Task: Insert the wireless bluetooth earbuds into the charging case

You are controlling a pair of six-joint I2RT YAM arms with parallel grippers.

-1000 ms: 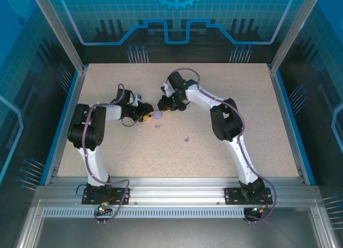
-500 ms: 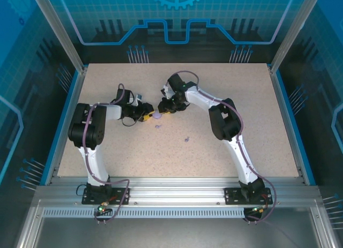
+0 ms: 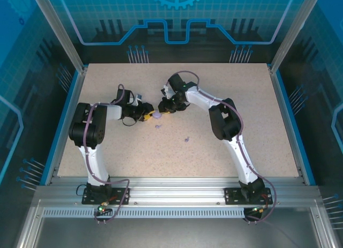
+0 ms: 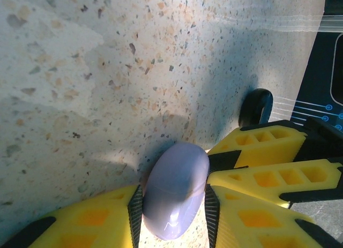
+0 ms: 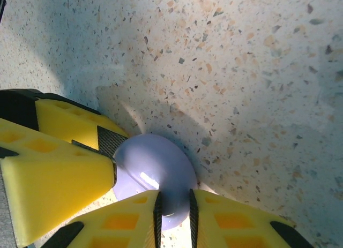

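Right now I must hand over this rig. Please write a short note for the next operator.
Left gripper: shut on the lavender case, down at the table.
Right gripper: shut on the same case's edge.
Two lavender earbuds lie loose on the table, nearer the arm bases than the case.
Done: both grippers hold the case, which looks closed.
Left: open it, seat the earbuds.

Right jaws nearer lavender case (image 3: pixel 157 114)
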